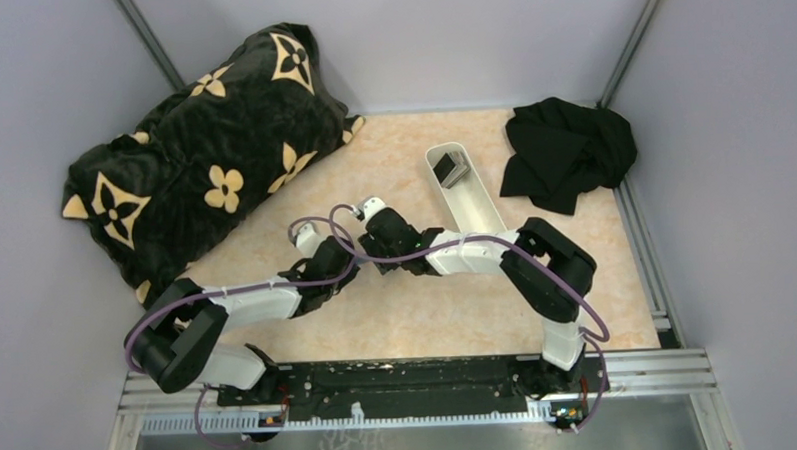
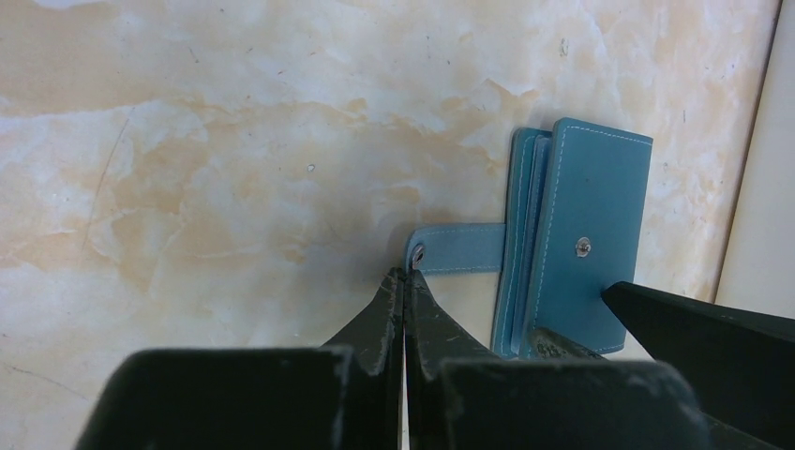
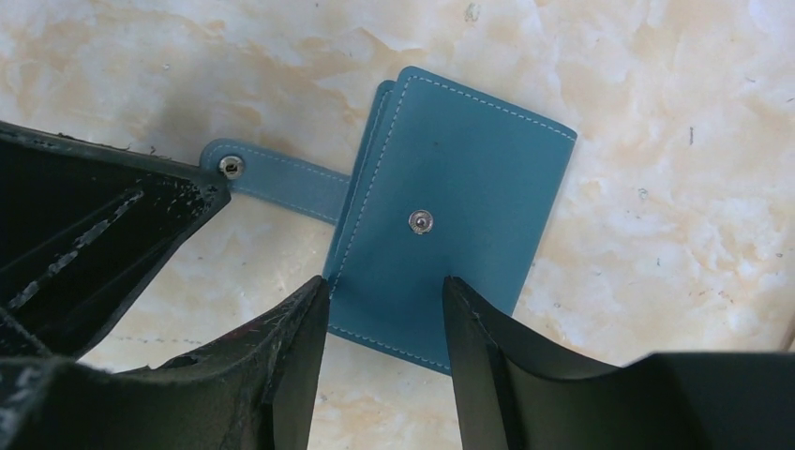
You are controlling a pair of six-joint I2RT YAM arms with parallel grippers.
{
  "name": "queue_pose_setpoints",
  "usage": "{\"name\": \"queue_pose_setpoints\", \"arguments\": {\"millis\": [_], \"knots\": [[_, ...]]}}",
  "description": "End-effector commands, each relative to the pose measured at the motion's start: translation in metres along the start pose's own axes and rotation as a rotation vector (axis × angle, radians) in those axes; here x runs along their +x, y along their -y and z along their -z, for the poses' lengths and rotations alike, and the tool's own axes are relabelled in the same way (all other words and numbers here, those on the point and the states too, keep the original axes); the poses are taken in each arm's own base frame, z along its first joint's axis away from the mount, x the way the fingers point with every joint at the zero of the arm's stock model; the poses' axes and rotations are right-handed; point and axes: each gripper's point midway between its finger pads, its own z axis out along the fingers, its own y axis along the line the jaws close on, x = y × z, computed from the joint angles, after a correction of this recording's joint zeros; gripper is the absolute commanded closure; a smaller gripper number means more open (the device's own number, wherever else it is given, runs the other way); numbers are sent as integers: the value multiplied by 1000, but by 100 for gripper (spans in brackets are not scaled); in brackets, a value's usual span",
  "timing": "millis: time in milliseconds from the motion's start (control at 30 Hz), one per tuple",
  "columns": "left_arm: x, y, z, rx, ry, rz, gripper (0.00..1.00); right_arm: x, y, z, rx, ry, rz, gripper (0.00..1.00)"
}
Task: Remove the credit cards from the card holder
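Note:
The teal-blue card holder [image 3: 455,220] lies folded flat on the marbled table, its strap [image 3: 281,178] unsnapped and stretched out to the left. My left gripper [image 2: 406,274] is shut, its tips touching the strap's snap end; I cannot tell whether they pinch it. My right gripper [image 3: 386,283] is open, its fingers straddling the holder's near edge without squeezing it. No cards show in the holder. Dark grey credit cards [image 1: 452,169] lie in the white tray [image 1: 479,207]. From above, both grippers [image 1: 351,259] [image 1: 383,256] meet mid-table and hide the holder.
A black pillow with gold flowers [image 1: 202,157] fills the back left. A crumpled black cloth [image 1: 567,149] lies at the back right. The tray's edge [image 2: 764,187] runs just right of the holder.

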Motion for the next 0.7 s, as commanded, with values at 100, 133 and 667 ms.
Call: {"name": "queue_pose_setpoints", "arguments": {"millis": [100,133,667], "knots": [[7,-16,-2,-37,-25,5,100,-30,-2,-1,62,70,35,51],[7,-16,-2,-36,-24,7,100,-30,-3,-2,63,70,40,51],[6,-19,-3,-39,-32,21,100,-25,-16,-5,96,67,124,52]]}}
